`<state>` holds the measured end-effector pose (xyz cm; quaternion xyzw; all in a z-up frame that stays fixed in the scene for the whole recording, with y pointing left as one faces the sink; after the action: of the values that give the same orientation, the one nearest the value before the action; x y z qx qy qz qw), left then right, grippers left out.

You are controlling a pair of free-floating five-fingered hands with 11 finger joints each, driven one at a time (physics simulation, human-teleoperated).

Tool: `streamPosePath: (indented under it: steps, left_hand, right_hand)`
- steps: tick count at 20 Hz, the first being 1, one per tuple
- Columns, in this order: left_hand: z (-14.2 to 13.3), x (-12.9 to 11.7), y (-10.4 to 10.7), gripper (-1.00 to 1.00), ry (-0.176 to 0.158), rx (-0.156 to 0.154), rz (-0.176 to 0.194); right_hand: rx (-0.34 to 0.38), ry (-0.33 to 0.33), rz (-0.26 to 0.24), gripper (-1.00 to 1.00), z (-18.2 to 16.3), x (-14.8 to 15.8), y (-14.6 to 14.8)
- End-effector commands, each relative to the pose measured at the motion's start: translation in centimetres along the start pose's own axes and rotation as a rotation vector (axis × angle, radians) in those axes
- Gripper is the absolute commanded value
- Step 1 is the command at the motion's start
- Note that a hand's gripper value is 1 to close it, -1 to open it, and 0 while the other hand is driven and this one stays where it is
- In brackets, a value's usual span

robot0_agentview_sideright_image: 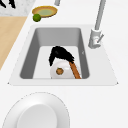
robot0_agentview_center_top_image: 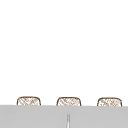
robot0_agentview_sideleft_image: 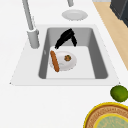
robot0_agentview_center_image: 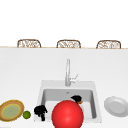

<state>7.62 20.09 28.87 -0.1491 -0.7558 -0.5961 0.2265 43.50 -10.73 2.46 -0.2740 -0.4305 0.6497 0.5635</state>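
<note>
Matte white counter [robot0_agentview_center_image: 22,75]: a smooth, unmarked surface is running the full width of the front view, with three woven chair backs [robot0_agentview_center_image: 29,43] standing along its far edge.
Woven plate [robot0_agentview_center_image: 11,110]: a round, yellow-rimmed basketwork dish with a green centre is lying at the far left of the counter.
Lime [robot0_agentview_center_image: 26,114]: a small glossy green ball is sitting just beside the woven plate, on its right.
Left hand [robot0_agentview_center_image: 40,110]: it is hanging at the sink's left front corner, near the lime, with fingers curling and nothing in them.
Sink [robot0_agentview_center_image: 43,98]: a square grey basin with a white surround is sitting at the centre of the counter.
Faucet [robot0_agentview_center_image: 68,72]: a tall brushed-metal column with a side lever is rising behind the basin.
Red sphere [robot0_agentview_center_image: 67,114]: in the front view a large, smooth red ball is covering the basin's front.
White plate in the basin [robot0_agentview_sideleft_image: 63,60]: the side views are showing a round white dish on the sink floor, carrying a long orange sausage [robot0_agentview_sideleft_image: 54,60] and a small brown round piece [robot0_agentview_sideleft_image: 67,58].
Right hand [robot0_agentview_sideleft_image: 65,38]: it is reaching down over that dish's far edge with straight, spread fingers, and whether it is touching the rim cannot be told.
Grey plate [robot0_agentview_center_image: 116,106]: a plain round dish is resting on the counter to the sink's right.
</note>
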Motion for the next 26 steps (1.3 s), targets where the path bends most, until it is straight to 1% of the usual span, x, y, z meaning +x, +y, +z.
streamPosePath:
  steps: [1, 3, 4, 5, 7, 8, 13, 15, 17, 20, 21, 26]
  left_hand:
    - [0.0, 0.0, 0.0, 0.0, 0.0, 0.0, 0.0]
    - [0.0, 0.0, 0.0, 0.0, 0.0, 0.0, 0.0]
    - [0.0, 0.0, 0.0, 0.0, 0.0, 0.0, 0.0]
    - [0.0, 0.0, 0.0, 0.0, 0.0, 0.0, 0.0]
    - [0.0, 0.0, 0.0, 0.0, 0.0, 0.0, 0.0]
    - [0.0, 0.0, 0.0, 0.0, 0.0, 0.0, 0.0]
    - [0.0, 0.0, 0.0, 0.0, 0.0, 0.0, 0.0]
    - [0.0, 0.0, 0.0, 0.0, 0.0, 0.0, 0.0]
    - [0.0, 0.0, 0.0, 0.0, 0.0, 0.0, 0.0]
    - [0.0, 0.0, 0.0, 0.0, 0.0, 0.0, 0.0]
    - [0.0, 0.0, 0.0, 0.0, 0.0, 0.0, 0.0]
    - [0.0, 0.0, 0.0, 0.0, 0.0, 0.0, 0.0]
  right_hand:
    - [-0.07, -0.03, 0.036, -1.0, 2.3, 0.1, -1.5]
    - [-0.097, -0.027, 0.038, -1.0, 3.3, 0.5, -2.0]
    - [-0.137, -0.001, 0.042, -1.0, 3.6, 0.6, -1.7]
    - [-0.173, 0.001, 0.05, -1.0, 4.1, 0.7, -1.6]
    - [-0.219, 0.0, 0.06, -1.0, 4.9, 0.9, -1.7]
    - [-0.26, -0.002, 0.067, -1.0, 5.4, 1.0, -2.3]
    - [-0.343, -0.001, 0.091, -1.0, 7.7, 1.5, -3.8]
    - [-0.375, -0.002, 0.099, -1.0, 7.9, 1.5, -4.8]
    - [-0.388, -0.002, 0.097, -1.0, 8.1, 1.2, -6.1]
    - [-0.386, -0.007, 0.093, -1.0, 7.2, 0.8, -7.8]
    - [-0.396, -0.008, 0.094, -1.0, 7.3, 0.6, -8.2]
    - [-0.482, -0.002, 0.115, -1.0, 8.6, 0.2, -10.8]
